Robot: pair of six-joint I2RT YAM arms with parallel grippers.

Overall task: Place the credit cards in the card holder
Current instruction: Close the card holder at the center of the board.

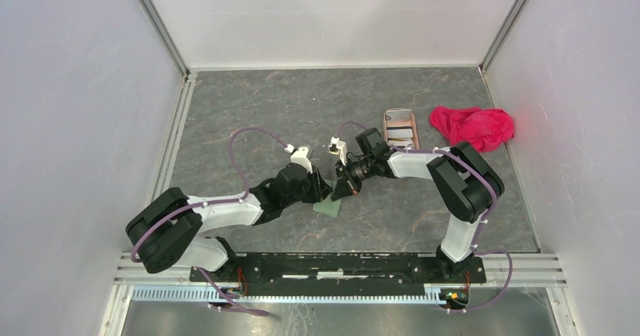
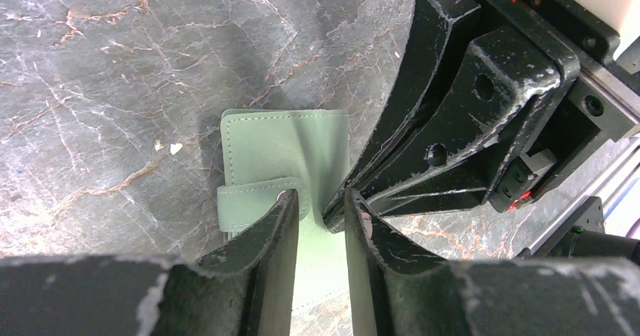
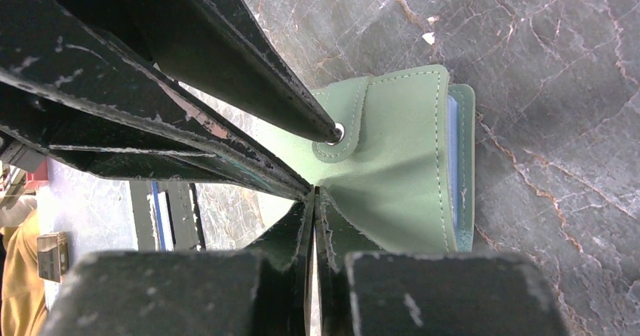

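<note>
Count: 1 green wallet [image 1: 329, 207], 1 pinkish tray [image 1: 386, 124], 1 red cloth [image 1: 474, 127], 2 arms.

Wallet: flat on the grey stone table [image 1: 264, 102], near the middle and toward the near side. Both grippers meet over it. In the left wrist view its far edge and left edge are uncovered, with bare stone beyond both. In the right wrist view 1 short edge is uncovered and a pale blue inner layer shows along it.

Right gripper [image 3: 313, 197]: fingers almost together, pinching a raised pucker of the wallet's cover at the tips.

Left gripper [image 2: 321, 206]: fingers a narrow gap apart, green cover showing between them. 1 fingertip [image 3: 330, 131] rests on the metal snap [image 3: 339, 132] of the closing strap [image 2: 253, 202]. Cannot tell whether the pads press on the cover. The tips of the 2 grippers touch or nearly touch.

Cards [image 1: 400, 133]: pale, lying in the tray, far and to the right, well apart from the wallet. Too small to count. The cloth sits just beside the tray, near the right wall [image 1: 581, 87].

Room: bare stone shows across the far half and to the left of the wallet. Walls close 3 sides, and a metal rail [image 1: 340, 264] runs along the near edge.
</note>
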